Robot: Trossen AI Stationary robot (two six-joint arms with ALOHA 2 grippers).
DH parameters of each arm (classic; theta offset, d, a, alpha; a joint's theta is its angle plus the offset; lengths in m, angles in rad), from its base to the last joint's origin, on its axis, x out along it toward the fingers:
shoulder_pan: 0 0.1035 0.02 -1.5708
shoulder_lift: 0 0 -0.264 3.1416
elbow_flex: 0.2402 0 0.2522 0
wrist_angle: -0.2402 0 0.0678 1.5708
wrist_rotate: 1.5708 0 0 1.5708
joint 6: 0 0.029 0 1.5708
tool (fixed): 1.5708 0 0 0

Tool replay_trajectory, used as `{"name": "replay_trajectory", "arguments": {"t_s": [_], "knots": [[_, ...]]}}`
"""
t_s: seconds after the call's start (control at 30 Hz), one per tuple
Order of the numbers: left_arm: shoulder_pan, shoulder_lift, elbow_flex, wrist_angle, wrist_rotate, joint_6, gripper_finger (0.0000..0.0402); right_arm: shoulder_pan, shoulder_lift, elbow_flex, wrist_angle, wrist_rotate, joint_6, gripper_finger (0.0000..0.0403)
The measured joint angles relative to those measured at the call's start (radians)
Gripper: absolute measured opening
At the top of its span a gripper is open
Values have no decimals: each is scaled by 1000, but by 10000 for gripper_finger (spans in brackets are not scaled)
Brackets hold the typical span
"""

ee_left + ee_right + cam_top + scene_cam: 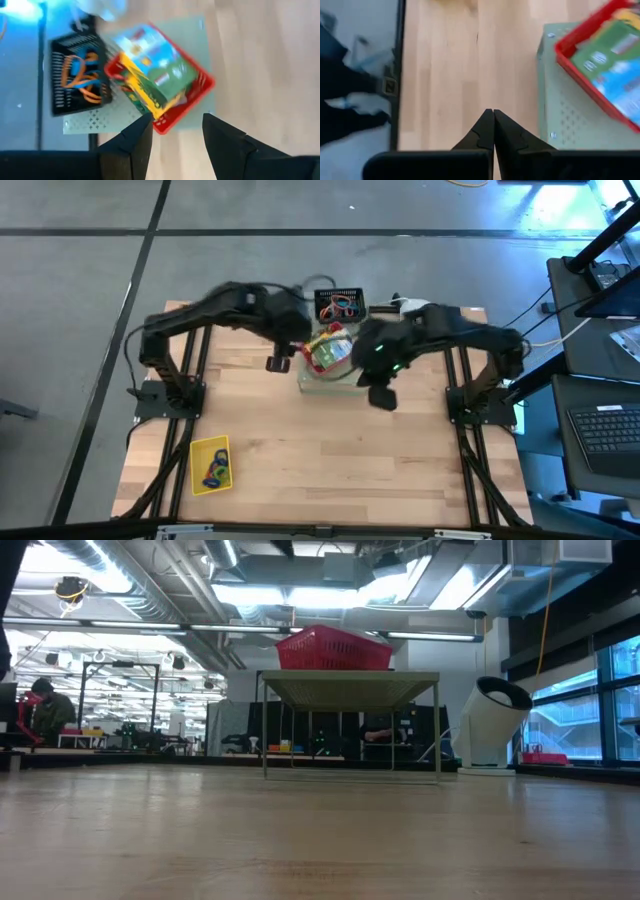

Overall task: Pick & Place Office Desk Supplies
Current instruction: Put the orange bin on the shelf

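Status: sorting is partly complete. A red tray [330, 352] on the pale green box [322, 383] at the far middle of the tabletop [330, 460] holds the yellow-and-green card boxes [160, 75]. The black basket [340, 304] just behind it holds orange and blue bands [80, 75]. A yellow tray [210, 465] near the front left still holds coloured loops [217, 470]; these appear to remain.

Left tool [172, 132]: fingers part open, empty, above the red tray's edge. Right tool [493, 125]: fingers pressed together, empty, over bare tabletop beside the green box.
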Motion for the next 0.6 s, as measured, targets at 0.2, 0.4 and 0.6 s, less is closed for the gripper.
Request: {"name": "replay_trajectory", "arguments": {"t_s": [0.2, 0.4, 0.6], "knots": [[-32, -153, -25, 109, -29, -228, 164, 9, 116, -42, 53, 18, -154, 1], [-106, -292, -112, 177, -164, -310, 145, -3, 217, -43, 101, 37, -253, 1], [-171, -366, -164, 221, -257, -358, 133, -28, 277, -43, 113, 81, -310, 0]]}}
